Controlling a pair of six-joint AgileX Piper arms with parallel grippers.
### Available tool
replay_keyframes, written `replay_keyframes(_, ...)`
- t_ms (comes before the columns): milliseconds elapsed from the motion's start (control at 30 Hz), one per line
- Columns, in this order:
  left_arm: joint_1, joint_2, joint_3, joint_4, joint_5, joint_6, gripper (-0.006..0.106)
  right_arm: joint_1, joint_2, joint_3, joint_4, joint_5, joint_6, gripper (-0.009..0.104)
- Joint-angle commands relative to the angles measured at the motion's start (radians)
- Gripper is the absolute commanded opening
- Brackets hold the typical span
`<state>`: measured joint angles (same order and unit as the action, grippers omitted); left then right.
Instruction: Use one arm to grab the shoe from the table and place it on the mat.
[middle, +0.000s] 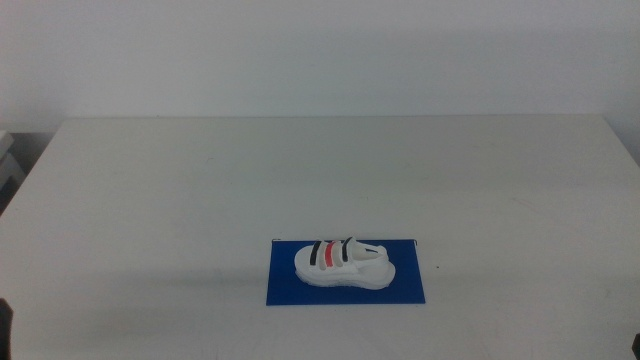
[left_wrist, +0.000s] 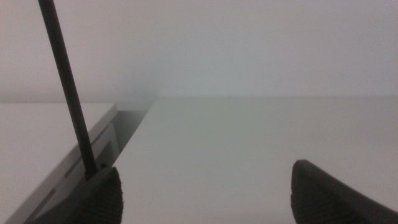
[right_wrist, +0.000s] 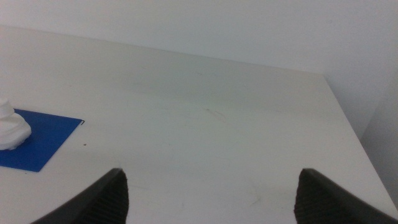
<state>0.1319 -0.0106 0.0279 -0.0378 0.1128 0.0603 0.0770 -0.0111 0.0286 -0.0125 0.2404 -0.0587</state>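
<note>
The white shoe (middle: 343, 263) with black and red straps lies on its sole on the deep-blue mat (middle: 345, 290), near the front middle of the white table (middle: 320, 170). No gripper touches it. Both arms wait out of the middle view. My left gripper (left_wrist: 205, 193) is open and empty over bare table near the table's left edge. My right gripper (right_wrist: 211, 193) is open and empty; its view shows the mat's corner (right_wrist: 43, 140) and the shoe's white end (right_wrist: 9, 127) some way off.
A black cable (left_wrist: 65, 87) crosses the left wrist view. A grey unit (left_wrist: 56, 155) stands beside the table's left edge. A white wall rises behind the table.
</note>
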Motion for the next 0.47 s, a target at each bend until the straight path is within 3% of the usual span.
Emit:
replay_keyframes(0, 0.001, -0.017, 0.009, -0.005, -0.113, -0.027, 0.094, 0.003, 0.004, 0.005, -0.011, -0.073, -0.01, 0.078)
replay_keyframes(433, 0.001, -0.017, 0.009, -0.05, -0.081, -0.041, 0.094, 0.003, 0.004, 0.005, -0.011, -0.073, -0.01, 0.078)
